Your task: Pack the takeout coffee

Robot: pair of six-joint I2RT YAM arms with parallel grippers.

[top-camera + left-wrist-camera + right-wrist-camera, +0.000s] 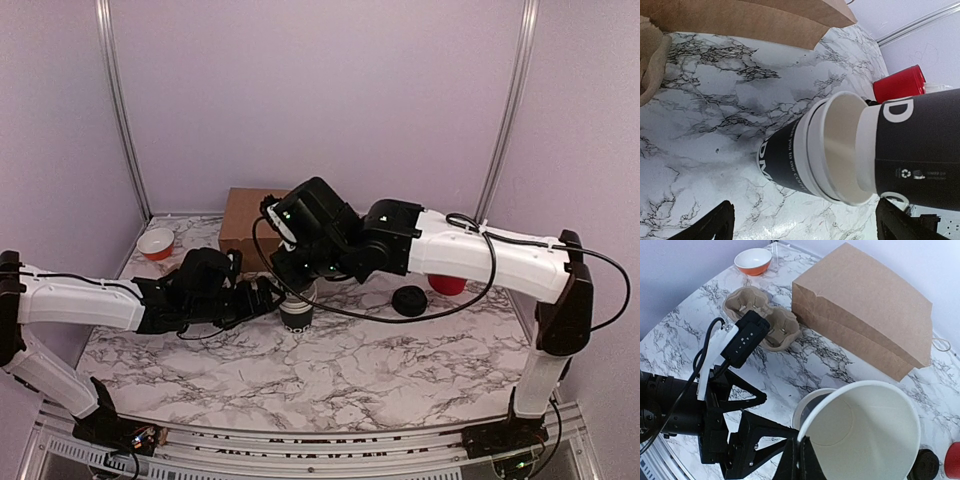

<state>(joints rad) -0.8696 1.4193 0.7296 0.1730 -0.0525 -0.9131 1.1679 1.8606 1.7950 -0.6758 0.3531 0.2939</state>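
Takeout coffee cup (865, 435), mouth up, axis near vertical, in right fingers (802, 467)

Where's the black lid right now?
Top view: the black lid lies on the marble table, right of centre, just left of the red container.

Black cup (920, 150), white inside, lidless, raised; round black lid (408, 300) flat, apart.
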